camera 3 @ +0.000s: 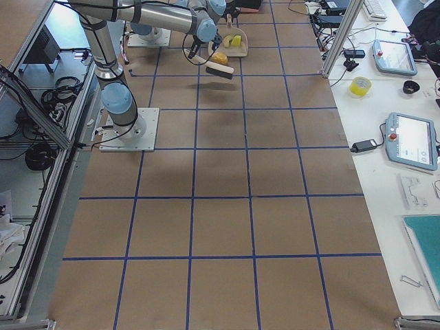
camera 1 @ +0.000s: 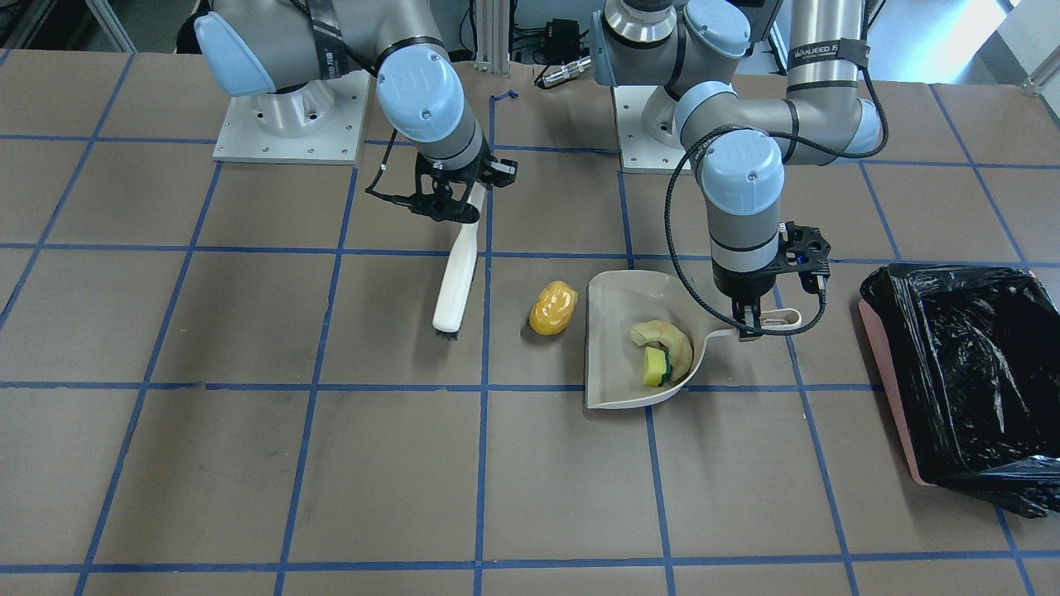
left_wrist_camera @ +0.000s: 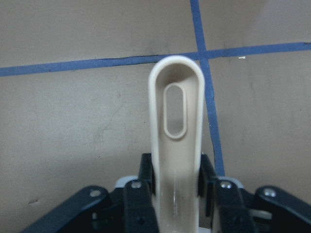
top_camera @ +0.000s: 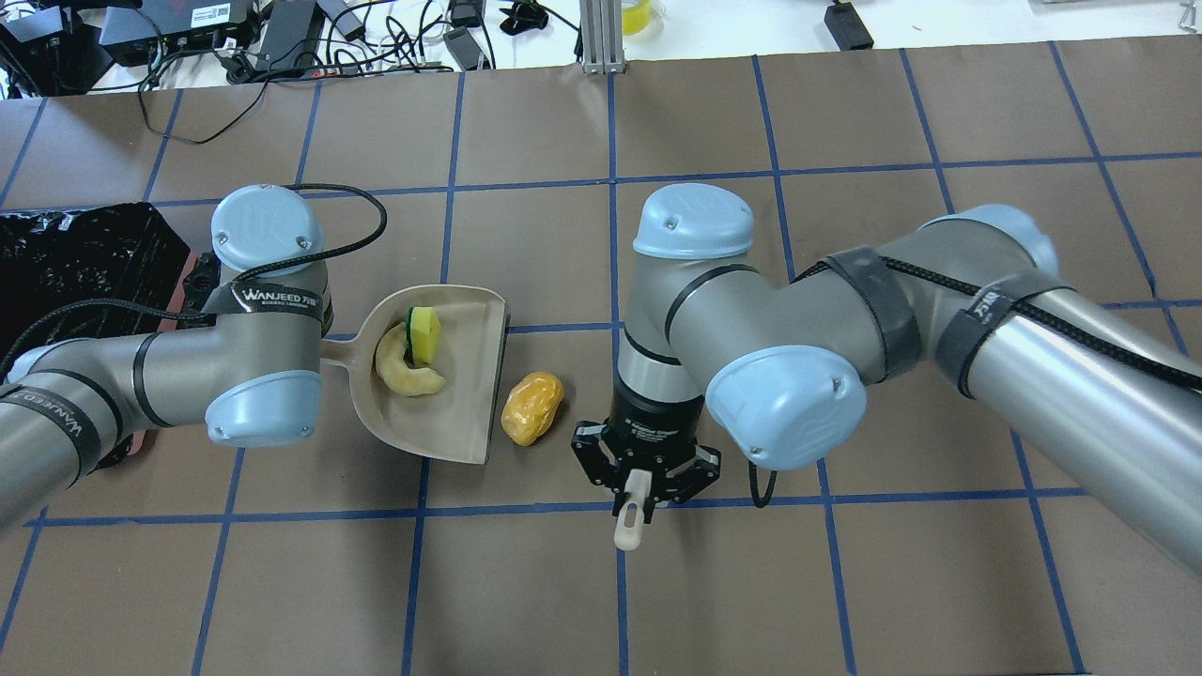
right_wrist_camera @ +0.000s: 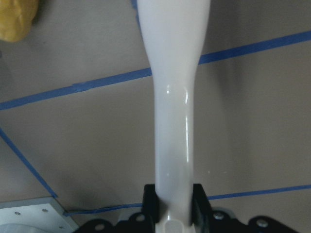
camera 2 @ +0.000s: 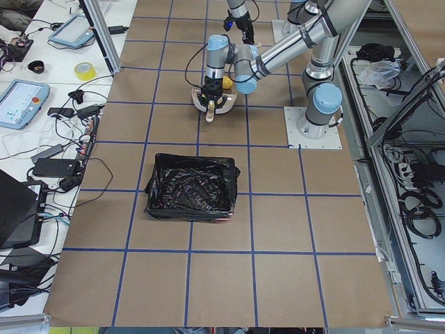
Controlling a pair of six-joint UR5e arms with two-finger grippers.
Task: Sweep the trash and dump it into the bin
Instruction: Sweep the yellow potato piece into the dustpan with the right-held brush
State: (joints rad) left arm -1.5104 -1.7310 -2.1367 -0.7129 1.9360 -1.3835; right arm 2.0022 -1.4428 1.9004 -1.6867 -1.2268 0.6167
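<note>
Two of three trash bits, the cream crescent slice (camera 1: 667, 338) and yellow-green sponge (camera 1: 656, 367), sit in the beige dustpan (camera 1: 617, 364). Glossy, lumpy amber piece (camera 1: 553, 308) lies just outside its open lip, btwn pan and brush (camera 1: 458, 273) — brush's long axis approx parallel to that lip. Right gripper (camera 1: 454, 200), nearer the piece, is clamped on the smooth white brush handle; left gripper (camera 1: 748, 321) clamped on pan handle. Bin (camera 1: 952, 277) w/ crinkly black liner — well apart, left arm's side.

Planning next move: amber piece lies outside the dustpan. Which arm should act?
Right. The right tool grips the brush, which sits across the amber piece from the open mouth of the dustpan, ready to sweep it in. The left tool is busy holding the dustpan handle.
</note>
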